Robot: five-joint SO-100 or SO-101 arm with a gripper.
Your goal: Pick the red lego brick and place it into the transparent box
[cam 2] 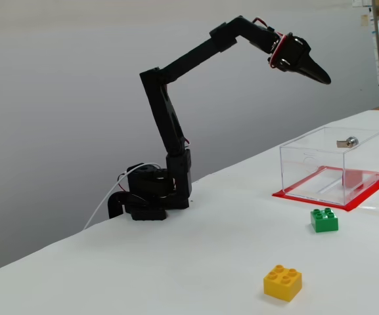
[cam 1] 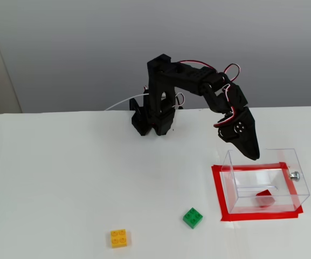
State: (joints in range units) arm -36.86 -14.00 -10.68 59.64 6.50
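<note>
The small bright red plastic brick is lying inside the clear plastic rectangular box, below and forward of the black gripper, which is hanging empty with fingers pressed together.

Matte black jointed arm, red-and-white cables, tapered black gripper

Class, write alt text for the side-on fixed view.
A black robot arm's closed gripper is raised high above a transparent box holding the red lego brick. A green brick and yellow brick lie on the white table.
</note>
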